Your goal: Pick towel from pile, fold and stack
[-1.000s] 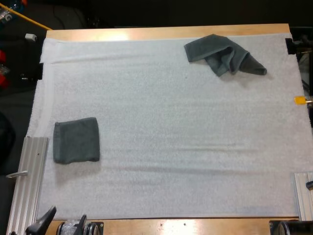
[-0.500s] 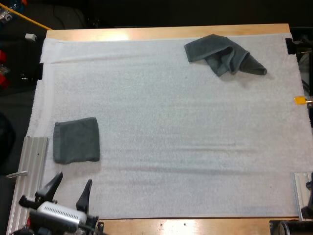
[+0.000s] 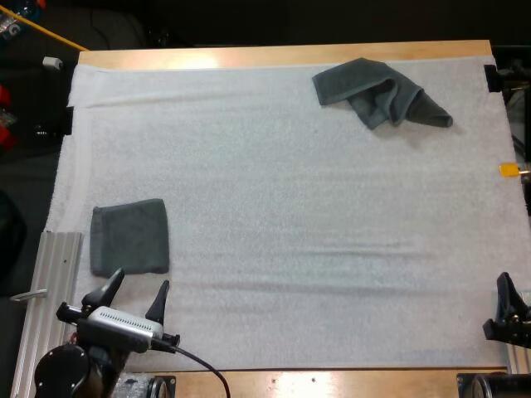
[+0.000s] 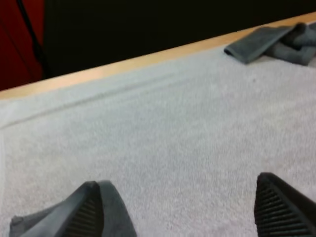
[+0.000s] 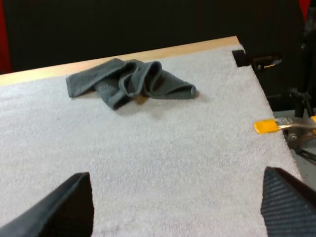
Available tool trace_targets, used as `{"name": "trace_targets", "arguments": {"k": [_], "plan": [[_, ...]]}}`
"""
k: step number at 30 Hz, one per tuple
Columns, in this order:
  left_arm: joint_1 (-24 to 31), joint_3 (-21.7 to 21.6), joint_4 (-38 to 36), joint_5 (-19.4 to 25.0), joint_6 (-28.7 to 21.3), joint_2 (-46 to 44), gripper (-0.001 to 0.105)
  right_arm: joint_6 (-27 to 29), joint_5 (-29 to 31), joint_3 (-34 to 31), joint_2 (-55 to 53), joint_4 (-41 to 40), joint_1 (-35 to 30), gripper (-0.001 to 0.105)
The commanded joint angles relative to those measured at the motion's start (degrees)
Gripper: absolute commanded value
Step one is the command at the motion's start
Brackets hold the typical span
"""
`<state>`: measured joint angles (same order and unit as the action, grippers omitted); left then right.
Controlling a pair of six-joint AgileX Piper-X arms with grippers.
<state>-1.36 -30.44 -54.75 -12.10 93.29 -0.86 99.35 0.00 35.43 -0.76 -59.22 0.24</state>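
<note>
Both arms are coming forward since the earlier frames. The left hand (image 3: 141, 279) is pushing up from the near edge over the white mat (image 3: 290, 207), and the right hand (image 5: 175, 175) is just entering at the high view's right edge.

- Left hand: fingers are standing wide apart, gripping nothing. It is hovering just short of the folded towel (image 3: 129, 237), which is lying at its 12 o'clock, at 8 o'clock on the mat.
- Right hand: fingers are also spreading wide, gripping nothing, and are hanging over bare mat at the near right corner.
- Crumpled towel (image 3: 377, 91): this is the piece to pick. It is sitting at 1 o'clock on the mat, close to the far strip of the counter (image 3: 282, 56) and well apart from both hands.

Key relation: the crumpled towel is lying at about 11 o'clock from the right hand and about 2 o'clock from the left. Its long axis is running roughly 9 to 3 o'clock, with the right end dipping toward 4.

Judgement: the right hand is looking nearer, and its camera is already facing the towel, so the reach is probably falling to that arm. It would be approaching across the towel's long side.
</note>
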Motion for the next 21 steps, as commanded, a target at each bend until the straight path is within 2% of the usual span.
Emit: {"name": "trace_targets", "arguments": {"k": [1,11,21], "plan": [[0.0,0.3,1.1,-0.1,0.2,-7.8,0.062,0.2,0.0,-0.7,-2.2,1.7,-0.2,0.068],[0.0,2.7,1.1,-0.1,0.2,-7.8,0.062,0.2,0.0,-5.2,-2.2,2.4,-0.2,0.068],[0.0,3.5,1.6,-0.1,0.2,-7.8,0.062,-0.5,0.0,-5.7,-2.2,1.3,-0.2,0.068]]}}
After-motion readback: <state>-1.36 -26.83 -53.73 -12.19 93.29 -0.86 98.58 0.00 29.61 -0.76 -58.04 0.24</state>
